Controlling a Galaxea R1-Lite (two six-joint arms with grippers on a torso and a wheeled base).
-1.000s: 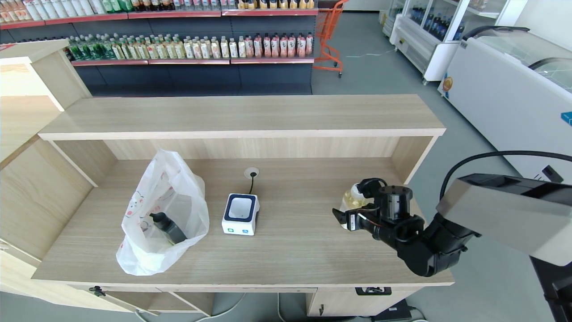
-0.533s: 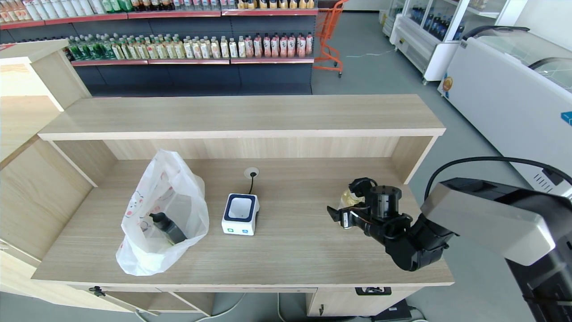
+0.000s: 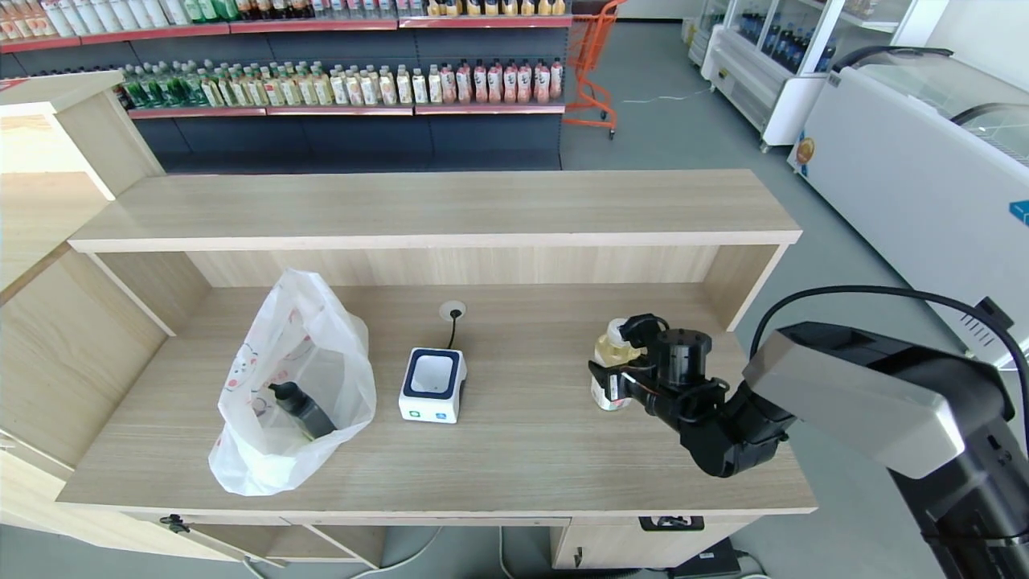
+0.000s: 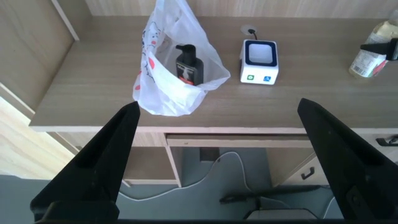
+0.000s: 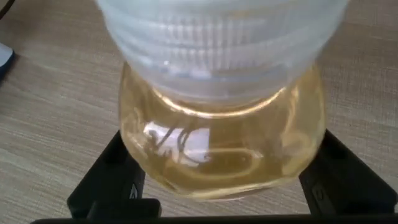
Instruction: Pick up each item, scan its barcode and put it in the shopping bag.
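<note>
A clear bottle of yellowish liquid (image 3: 608, 368) with a white cap stands upright at the right side of the wooden counter (image 3: 530, 450). My right gripper (image 3: 621, 366) is closing on the bottle, its dark fingers (image 5: 109, 180) on both sides of the bottle (image 5: 224, 143). The white barcode scanner (image 3: 433, 384) sits mid-counter, to the left of the bottle. Further left lies the open white shopping bag (image 3: 289, 386) with a black pump bottle (image 3: 304, 410) inside. My left gripper (image 4: 217, 162) hangs open in front of the counter's near edge, holding nothing.
A raised wooden ledge (image 3: 434, 209) and side walls enclose the counter at the back. The scanner's cable runs to a grommet (image 3: 453, 309) behind it. Bare counter lies between the scanner (image 4: 259, 53) and the bottle (image 4: 371, 57). Shelves and freezers stand beyond.
My right gripper has moved left along the counter toward the scanner. The bottle now shows upright in front of the wrist.
</note>
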